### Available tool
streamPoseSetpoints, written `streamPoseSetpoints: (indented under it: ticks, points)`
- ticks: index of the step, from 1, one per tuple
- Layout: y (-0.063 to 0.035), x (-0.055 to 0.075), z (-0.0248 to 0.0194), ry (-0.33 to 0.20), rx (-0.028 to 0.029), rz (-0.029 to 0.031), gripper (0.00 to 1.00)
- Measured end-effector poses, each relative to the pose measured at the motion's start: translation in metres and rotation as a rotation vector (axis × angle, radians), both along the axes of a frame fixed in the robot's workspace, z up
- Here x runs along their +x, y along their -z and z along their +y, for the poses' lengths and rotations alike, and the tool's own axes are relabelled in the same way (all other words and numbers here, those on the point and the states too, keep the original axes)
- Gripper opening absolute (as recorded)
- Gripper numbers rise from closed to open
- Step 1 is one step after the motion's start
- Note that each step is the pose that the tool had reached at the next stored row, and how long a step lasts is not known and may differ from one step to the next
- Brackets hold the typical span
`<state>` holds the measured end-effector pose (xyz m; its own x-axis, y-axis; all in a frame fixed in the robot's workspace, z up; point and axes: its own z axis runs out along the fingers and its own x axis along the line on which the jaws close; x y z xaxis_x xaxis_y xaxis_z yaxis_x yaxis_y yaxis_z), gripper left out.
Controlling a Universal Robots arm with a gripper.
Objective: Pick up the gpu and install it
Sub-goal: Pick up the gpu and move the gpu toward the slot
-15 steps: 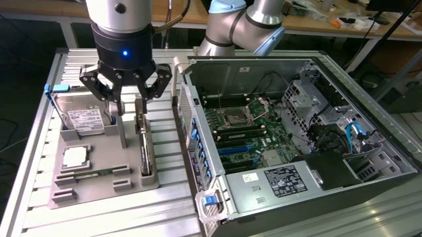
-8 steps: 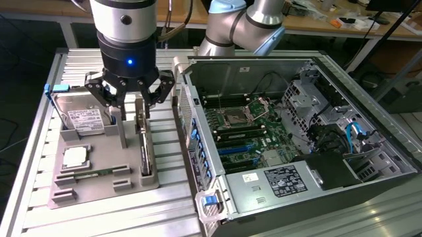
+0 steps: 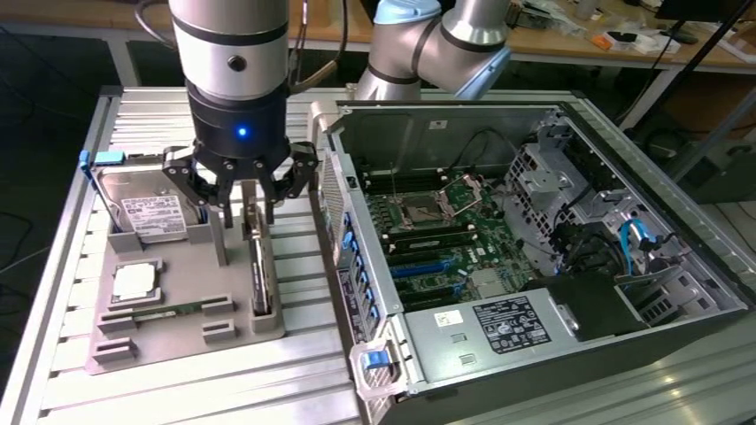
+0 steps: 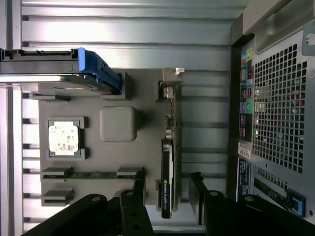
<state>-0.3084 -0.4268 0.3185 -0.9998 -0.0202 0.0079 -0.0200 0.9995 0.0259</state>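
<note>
End effector (image 3: 250,212) positioned over the gpu (image 4: 167,167), which stands on edge in the grey holder (image 4: 147,113). Fingers apart, straddling the card, apparently without contact.

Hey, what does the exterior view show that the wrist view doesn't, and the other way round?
The exterior view adds the inside of the open computer case, with its motherboard, and the arm above the tray. The wrist view adds a face-on look at the case's perforated rear panel. Both share the grey tray, the hard drive and the gpu standing on edge, with the open gripper straddling it.
</note>
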Motion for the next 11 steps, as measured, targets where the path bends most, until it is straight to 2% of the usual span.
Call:
streamPoseSetpoints:
  ticks: [11]
  points:
    - [0.0203,0.002,-0.0020,0.000,0.0001,-0.0001,0.48]
